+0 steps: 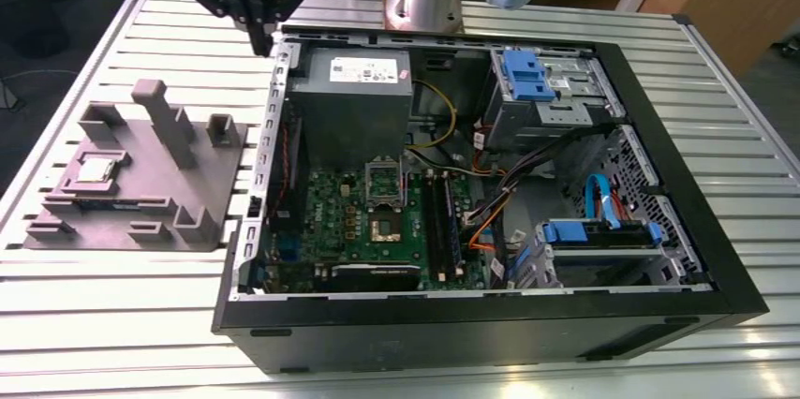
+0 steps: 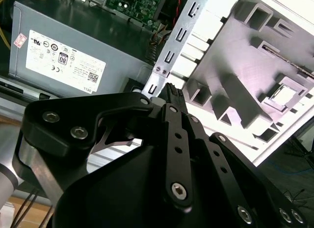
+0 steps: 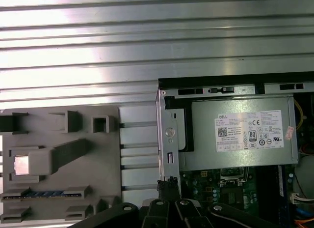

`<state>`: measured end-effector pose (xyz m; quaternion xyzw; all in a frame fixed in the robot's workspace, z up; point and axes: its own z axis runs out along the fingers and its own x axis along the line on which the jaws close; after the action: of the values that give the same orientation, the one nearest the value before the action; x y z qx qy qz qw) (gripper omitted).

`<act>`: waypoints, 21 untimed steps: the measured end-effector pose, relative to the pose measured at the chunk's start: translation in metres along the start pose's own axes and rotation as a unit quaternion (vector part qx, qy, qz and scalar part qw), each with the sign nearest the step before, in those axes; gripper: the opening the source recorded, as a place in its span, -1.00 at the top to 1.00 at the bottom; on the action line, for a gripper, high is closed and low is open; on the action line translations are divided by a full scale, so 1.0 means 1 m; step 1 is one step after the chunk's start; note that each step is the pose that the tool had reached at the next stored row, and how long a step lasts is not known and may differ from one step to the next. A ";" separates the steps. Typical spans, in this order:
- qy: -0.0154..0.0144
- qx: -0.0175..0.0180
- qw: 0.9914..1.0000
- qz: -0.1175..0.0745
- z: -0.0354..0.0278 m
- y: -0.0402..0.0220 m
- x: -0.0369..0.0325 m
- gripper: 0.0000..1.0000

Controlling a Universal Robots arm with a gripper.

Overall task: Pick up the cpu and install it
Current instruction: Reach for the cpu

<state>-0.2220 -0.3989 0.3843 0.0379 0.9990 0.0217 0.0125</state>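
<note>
Gripper (image 1: pixel 262 41) hovers over a corner of the open case (image 1: pixel 500 338), pressed together (nothing pinched). The cpu (image 1: pixel 97 169) sits well apart in the grey fixture (image 1: pixel 187 221), near the bench (image 1: pixel 125 324) edge on the exterior view's left.

Slatted metal table (image 1: pixel 112 324), ribs running 9 to 3 o'clock in the exterior view. Bears two things directly: at 9 o'clock a grey moulded fixture (image 1: pixel 225 174); from centre to 3 o'clock an open black computer case (image 1: pixel 475 329), lying on its side, just beside the fixture, bare slats between.
</note>
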 end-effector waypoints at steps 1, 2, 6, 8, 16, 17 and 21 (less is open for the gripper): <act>0.000 0.000 1.000 0.000 0.0000 0.0000 0.0002 0.80; 0.000 0.000 1.000 0.000 0.0000 0.0000 0.0004 0.80; 0.000 0.000 1.000 0.000 0.0000 -0.0002 0.0025 0.80; 0.000 0.000 1.000 0.000 0.0001 -0.0002 0.0028 0.80; 0.000 0.000 1.000 0.000 0.0001 -0.0004 0.0052 0.80; 0.000 0.000 1.000 0.000 0.0001 -0.0004 0.0057 0.80; 0.000 0.000 1.000 0.000 0.0001 -0.0006 0.0072 0.80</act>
<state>-0.2291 -0.3990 0.3839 0.0378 0.9990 0.0217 0.0125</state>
